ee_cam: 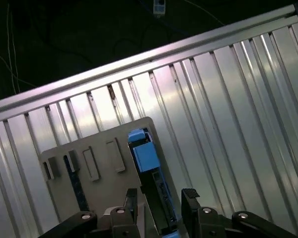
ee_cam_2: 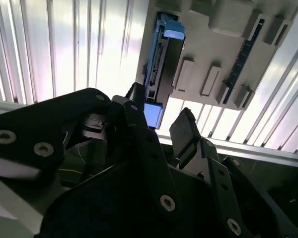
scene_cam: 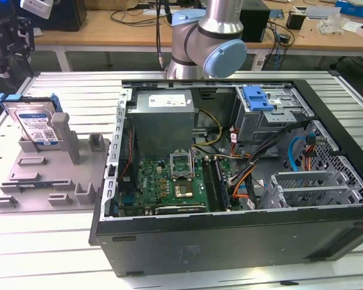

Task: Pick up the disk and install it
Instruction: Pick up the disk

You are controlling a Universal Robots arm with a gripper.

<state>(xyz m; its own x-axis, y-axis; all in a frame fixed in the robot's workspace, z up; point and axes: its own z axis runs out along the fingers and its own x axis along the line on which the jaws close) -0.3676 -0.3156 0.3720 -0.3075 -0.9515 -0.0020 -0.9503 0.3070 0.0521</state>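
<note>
**On the grey fixture: one disk on edge, end effector open and empty**

At the exterior view's left, one grey fixture plate [scene_cam: 48, 181] lies on the ribbed metal tabletop [scene_cam: 78, 84]. The single disk [scene_cam: 37, 125] stands in one of its slots. The disk rests on a short edge and leans back a little. Its labelled face is turned toward the exterior camera, and its short side runs level with the tabletop, roughly from that view's left to its right.

It is a flat silver drive with a blue-and-white label, framed by a blue plastic carrier whose tabs stick out at both upper corners. In both wrist views it appears edge-on, as a narrow dark strip with blue ends.

Beside the fixture, toward the exterior view's right, sits one open computer case [scene_cam: 230, 199]. One blue bracket [scene_cam: 257, 98] tops its drive cage. One robot arm [scene_cam: 209, 36] rises behind the case.

In the second wrist view the end effector [ee_cam_2: 160, 111] has its two fingers [ee_cam_2: 186, 131] spread apart and grips nothing. The disk shows farther off, in line with the gap.
</note>
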